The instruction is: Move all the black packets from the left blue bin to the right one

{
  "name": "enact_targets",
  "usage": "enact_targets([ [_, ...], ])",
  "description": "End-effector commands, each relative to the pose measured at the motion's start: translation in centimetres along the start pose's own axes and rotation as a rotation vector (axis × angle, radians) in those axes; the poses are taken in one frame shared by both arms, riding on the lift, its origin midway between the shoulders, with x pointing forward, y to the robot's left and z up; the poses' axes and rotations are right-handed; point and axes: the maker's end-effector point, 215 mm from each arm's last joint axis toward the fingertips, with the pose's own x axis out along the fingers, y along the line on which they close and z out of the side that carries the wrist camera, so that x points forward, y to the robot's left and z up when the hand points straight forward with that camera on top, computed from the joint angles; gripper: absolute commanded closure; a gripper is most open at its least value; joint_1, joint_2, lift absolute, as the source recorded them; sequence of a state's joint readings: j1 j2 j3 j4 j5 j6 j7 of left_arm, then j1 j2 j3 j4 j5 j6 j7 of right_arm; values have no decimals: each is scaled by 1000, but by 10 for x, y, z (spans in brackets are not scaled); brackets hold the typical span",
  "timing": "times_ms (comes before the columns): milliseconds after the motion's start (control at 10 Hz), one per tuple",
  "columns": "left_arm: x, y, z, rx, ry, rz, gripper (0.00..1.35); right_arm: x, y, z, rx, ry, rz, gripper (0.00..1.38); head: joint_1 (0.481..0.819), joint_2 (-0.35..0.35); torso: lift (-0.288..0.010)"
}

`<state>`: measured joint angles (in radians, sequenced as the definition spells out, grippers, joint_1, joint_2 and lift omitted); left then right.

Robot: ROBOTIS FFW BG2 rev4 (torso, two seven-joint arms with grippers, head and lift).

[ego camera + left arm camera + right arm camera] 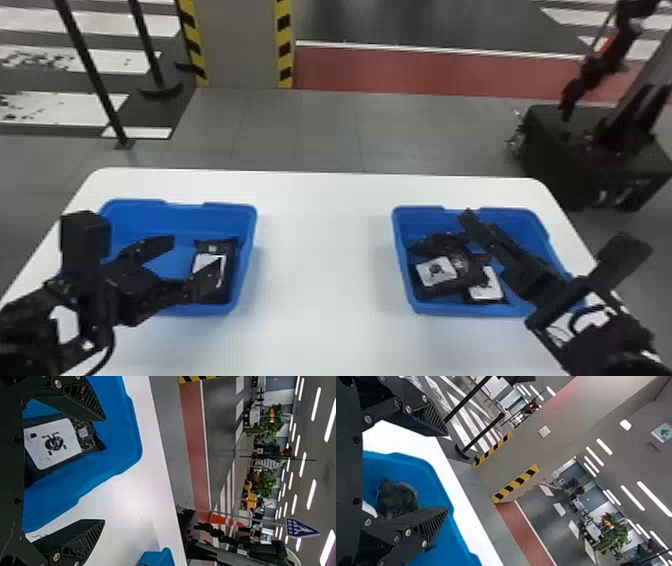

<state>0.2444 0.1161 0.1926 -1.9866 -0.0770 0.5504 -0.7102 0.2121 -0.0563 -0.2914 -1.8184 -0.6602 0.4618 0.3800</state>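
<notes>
From my head view, my left tool (pixel 195 257) is spread wide and empty over the left blue bin (pixel 175 220), by the surface's (pixel 325 250) left edge, likely to straddle the black packet (pixel 231 260) inside. More packets (pixel 436 271) lie in the right bin (pixel 517 216), by the right edge.

In my left wrist view, that packet lies label up beside one finger, ungripped.

In my right wrist view, my right tool (pixel 448 472) gapes empty, presumably waiting.

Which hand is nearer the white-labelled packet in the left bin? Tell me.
Left. The left hand is open over the left bin, by the packet; the right hand is across the table, by the right bin.
</notes>
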Motion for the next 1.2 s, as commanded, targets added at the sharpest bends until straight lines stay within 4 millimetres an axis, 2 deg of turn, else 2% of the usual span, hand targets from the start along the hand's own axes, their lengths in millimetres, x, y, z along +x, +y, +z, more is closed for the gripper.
enact_targets([
  [0,-8,17,-27,-35,81,51,124,-8,27,19,-15,-47,37,277,695,-43,-110],
  [200,-6,32,-51,-87,195,90,124,-17,47,28,-26,-65,68,280,695,-4,-110],
  [400,23,25,-63,-123,243,32,137,-22,56,29,-21,-66,89,280,695,24,-110],
  [600,51,32,-69,-133,267,13,136,-24,60,29,-21,-67,94,280,695,14,-110],
  [900,83,35,-88,-157,317,-14,171,-26,63,29,-15,-68,103,280,695,10,-110],
  [1000,91,29,-88,-151,329,-46,444,-26,64,29,-12,-69,104,280,695,6,-110],
  [1100,94,22,-86,-145,323,-65,920,-27,64,28,-12,-66,104,280,695,1,-110],
])
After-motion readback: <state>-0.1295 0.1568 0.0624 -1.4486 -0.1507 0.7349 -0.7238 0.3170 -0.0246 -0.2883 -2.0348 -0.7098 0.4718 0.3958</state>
